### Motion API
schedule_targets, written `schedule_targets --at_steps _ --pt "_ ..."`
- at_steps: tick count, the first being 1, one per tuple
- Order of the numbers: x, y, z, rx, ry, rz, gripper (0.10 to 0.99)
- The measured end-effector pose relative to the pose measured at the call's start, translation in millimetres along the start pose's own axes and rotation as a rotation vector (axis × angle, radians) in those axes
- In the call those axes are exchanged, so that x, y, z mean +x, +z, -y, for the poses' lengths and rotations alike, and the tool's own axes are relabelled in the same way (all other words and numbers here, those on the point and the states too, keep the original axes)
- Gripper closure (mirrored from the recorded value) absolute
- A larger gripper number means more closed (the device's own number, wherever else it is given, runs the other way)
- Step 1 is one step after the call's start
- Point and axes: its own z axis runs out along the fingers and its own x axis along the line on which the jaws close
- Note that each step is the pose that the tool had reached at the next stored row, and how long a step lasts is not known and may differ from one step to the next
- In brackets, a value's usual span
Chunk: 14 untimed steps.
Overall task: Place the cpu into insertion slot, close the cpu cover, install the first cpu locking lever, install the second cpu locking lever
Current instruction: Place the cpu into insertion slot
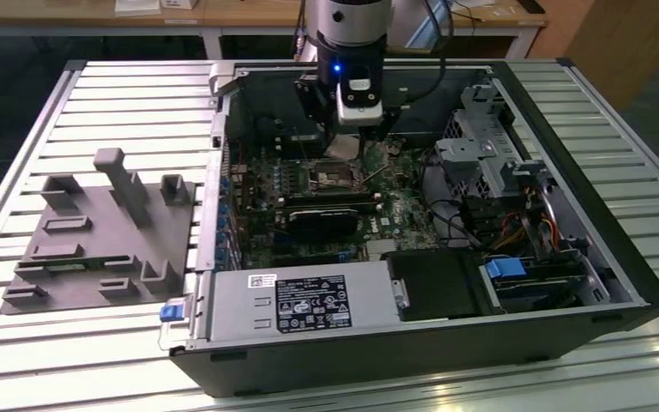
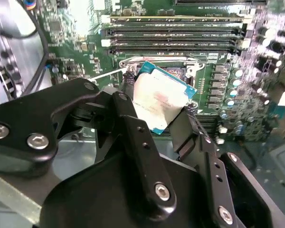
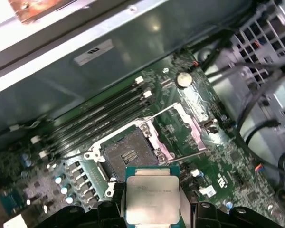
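The cpu hangs above the green motherboard, close to the open insertion slot but not yet in it. The tool pinches it by two opposite edges. The grip is only on thin edges, so I think the chip can slip or tilt. If it comes down crooked or off centre, a corner may bend the contacts in the slot. The cpu cover, swung open beyond the slot, could also be caught. The chip is flat and square, with a dull silver-grey top on a blue-green rim.
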Motion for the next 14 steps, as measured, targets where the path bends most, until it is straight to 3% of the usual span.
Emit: schedule_targets --at_steps 14 --pt "0.2 6.0 0.4 0.008 0.254 0.0172 0.545"
